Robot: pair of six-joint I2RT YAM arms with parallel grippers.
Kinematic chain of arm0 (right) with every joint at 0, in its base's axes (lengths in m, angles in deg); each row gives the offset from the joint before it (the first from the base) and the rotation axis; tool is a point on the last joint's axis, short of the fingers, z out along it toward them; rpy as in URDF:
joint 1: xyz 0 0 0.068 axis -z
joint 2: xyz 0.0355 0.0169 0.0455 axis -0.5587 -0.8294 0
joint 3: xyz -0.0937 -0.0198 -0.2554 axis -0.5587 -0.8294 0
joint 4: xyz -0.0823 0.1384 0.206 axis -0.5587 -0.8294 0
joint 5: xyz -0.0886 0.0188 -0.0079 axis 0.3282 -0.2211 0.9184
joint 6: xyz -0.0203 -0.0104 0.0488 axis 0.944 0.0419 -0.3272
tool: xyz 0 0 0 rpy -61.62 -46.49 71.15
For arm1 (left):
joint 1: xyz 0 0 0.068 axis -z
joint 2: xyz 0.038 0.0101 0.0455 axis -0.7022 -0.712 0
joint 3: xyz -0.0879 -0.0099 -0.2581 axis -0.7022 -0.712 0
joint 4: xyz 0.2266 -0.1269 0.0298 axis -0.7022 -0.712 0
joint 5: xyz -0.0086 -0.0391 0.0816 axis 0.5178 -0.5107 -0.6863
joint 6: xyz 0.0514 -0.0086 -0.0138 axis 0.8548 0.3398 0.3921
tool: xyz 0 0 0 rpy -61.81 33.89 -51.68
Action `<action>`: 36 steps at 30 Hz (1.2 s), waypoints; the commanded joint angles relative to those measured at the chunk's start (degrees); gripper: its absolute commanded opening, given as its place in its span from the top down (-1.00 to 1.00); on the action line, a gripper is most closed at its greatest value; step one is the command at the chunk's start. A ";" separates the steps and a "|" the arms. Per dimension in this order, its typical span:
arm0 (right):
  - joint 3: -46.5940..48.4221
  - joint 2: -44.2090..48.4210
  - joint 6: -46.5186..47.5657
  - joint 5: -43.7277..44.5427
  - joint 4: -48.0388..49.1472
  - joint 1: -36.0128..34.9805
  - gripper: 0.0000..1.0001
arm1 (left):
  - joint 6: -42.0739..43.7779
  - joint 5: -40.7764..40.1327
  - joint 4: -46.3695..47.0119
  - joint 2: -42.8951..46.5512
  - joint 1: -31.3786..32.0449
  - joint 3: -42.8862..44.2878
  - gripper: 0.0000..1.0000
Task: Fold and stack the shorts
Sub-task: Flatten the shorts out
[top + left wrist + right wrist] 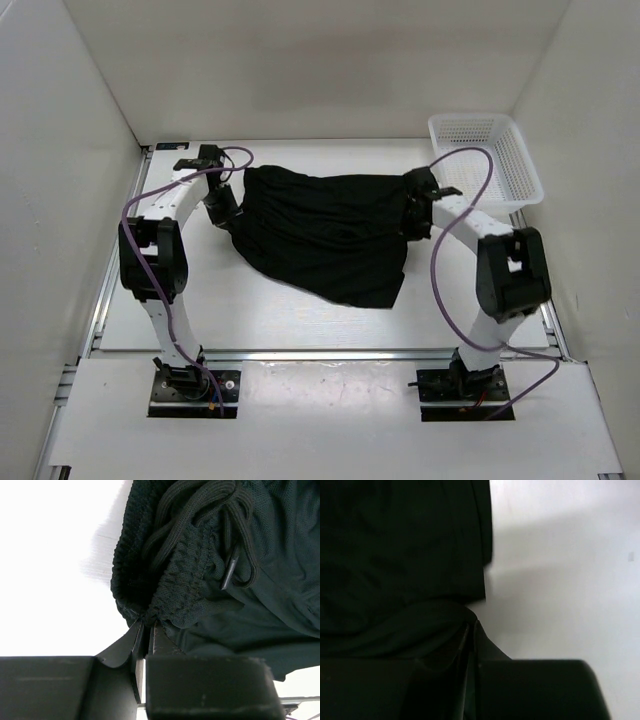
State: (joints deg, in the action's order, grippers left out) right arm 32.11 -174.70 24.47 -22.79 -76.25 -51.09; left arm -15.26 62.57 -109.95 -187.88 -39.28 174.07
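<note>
The black shorts (325,235) are stretched between my two grippers over the middle of the white table, the lower part hanging down to the table toward the front. My left gripper (222,207) is shut on the waistband end of the shorts (175,580), where the ribbed band and drawstring (235,565) bunch at the fingertips. My right gripper (418,212) is shut on the other edge of the shorts (395,580); the cloth fills the left of that view and the jaws stand closed together.
A white mesh basket (486,160) stands at the back right corner, just beyond the right arm. White walls enclose the table (250,320) on the left, back and right. Purple cables loop from both arms.
</note>
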 commanded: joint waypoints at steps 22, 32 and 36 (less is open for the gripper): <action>-34.29 34.64 -20.37 -25.83 4.66 -6.16 -0.62 | -4.57 0.43 1.29 -1.14 -0.75 5.49 0.79; -36.85 27.87 -28.64 -24.63 14.87 -9.42 -0.27 | -5.09 0.43 1.29 -1.14 -0.75 4.97 0.79; -35.98 22.44 -28.64 -20.84 16.55 -10.73 0.08 | -5.09 0.43 1.29 -0.62 -0.75 4.36 0.79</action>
State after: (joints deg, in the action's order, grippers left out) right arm -4.13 -149.57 -2.30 -46.35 -63.15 -60.69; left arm -20.01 62.57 -109.73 -190.02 -39.63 177.59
